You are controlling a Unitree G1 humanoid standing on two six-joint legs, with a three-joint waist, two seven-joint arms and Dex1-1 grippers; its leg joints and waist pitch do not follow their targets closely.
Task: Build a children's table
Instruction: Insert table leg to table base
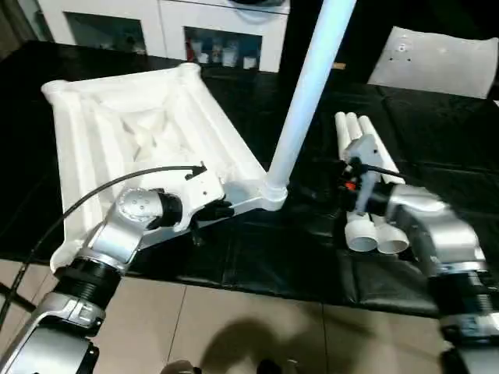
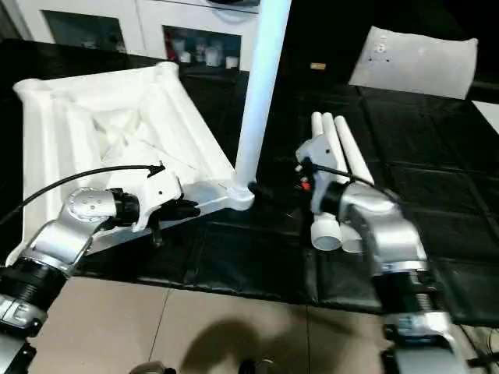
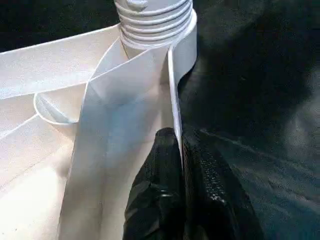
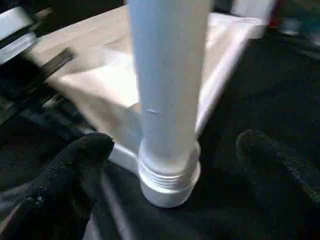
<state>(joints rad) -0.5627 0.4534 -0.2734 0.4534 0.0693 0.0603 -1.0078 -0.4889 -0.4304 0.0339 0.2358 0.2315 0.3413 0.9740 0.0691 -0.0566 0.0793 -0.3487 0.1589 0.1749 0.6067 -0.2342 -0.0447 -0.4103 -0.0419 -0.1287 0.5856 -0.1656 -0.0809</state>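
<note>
The white tabletop [image 1: 140, 125] lies upside down on the black table, ribbed underside up. One white leg [image 1: 308, 86] stands upright in its near right corner socket [image 1: 273, 191], with the thread [image 4: 167, 177] of its lower end showing above the socket. My left gripper [image 3: 182, 165] is shut on the tabletop's thin rim [image 3: 175, 90] just beside that socket. To the right of the leg my right gripper [image 4: 175, 146] stands open, pointing at it but not yet around it, both black fingertips apart from the leg. Three spare legs [image 1: 351, 128] lie side by side to the right, partly under my right forearm.
A white cabinet [image 1: 156, 23] with dark compartments stands behind the table. A white pillow-like slab [image 1: 437, 58] lies at the back right. The table's front edge runs just below my arms, with tiled floor [image 1: 234, 327] beyond it.
</note>
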